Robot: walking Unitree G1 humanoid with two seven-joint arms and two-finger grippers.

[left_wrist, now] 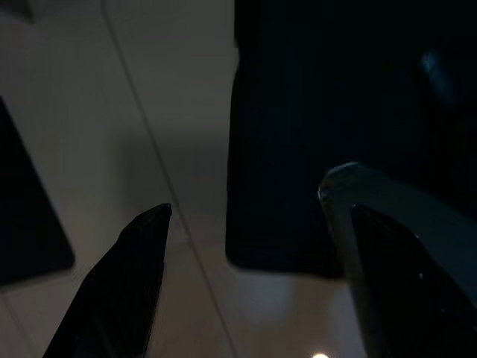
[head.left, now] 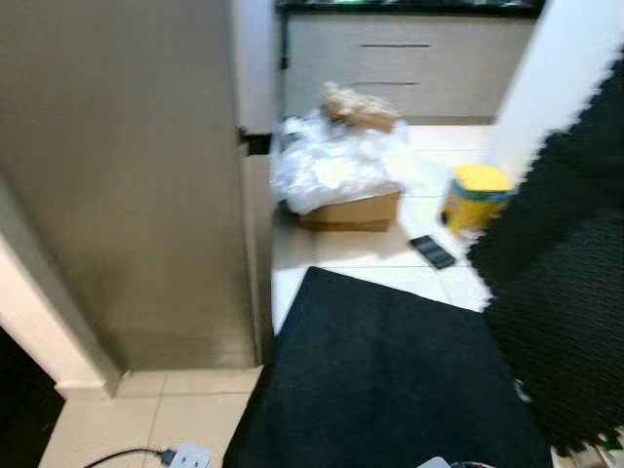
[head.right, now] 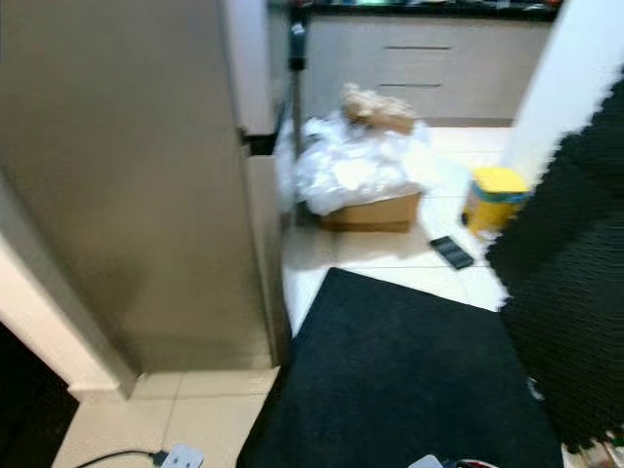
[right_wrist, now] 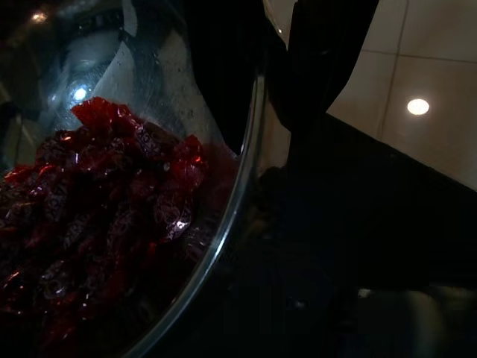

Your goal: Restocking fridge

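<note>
While the fridge [head.left: 127, 185] stands at the left edge of the floor with its door shut, the restocking looks barely begun: nothing has gone inside yet as far as can be seen, and the robot appears to be on its way there with one item.

At the near left, over the tiled floor [head.left: 166, 414], shows part of the robot's own left arm with its cable. The left gripper [left_wrist: 246, 216] hangs idle over the tiles and the edge of the black mat [head.left: 390, 380], its fingers [left_wrist: 138, 246] spread apart and carrying nothing.

Past the far edge of the mat sits a cardboard box [head.left: 356, 210] heaped with clear plastic [head.left: 331, 161] and a brown paper bag [head.left: 359, 105]; these may be supplies waiting to be put away, though that is a guess. Near it on the tiles lie a dark phone-like slab [head.left: 432, 251] and a yellow bin [head.left: 478, 195].

The right gripper [right_wrist: 276, 67] holds the rim of a metal bowl [right_wrist: 238, 209], one finger inside and one outside, clamped on the metal. The bowl holds sweets in red wrappers. What remains is opening the door and placing the bowl on a shelf.
</note>
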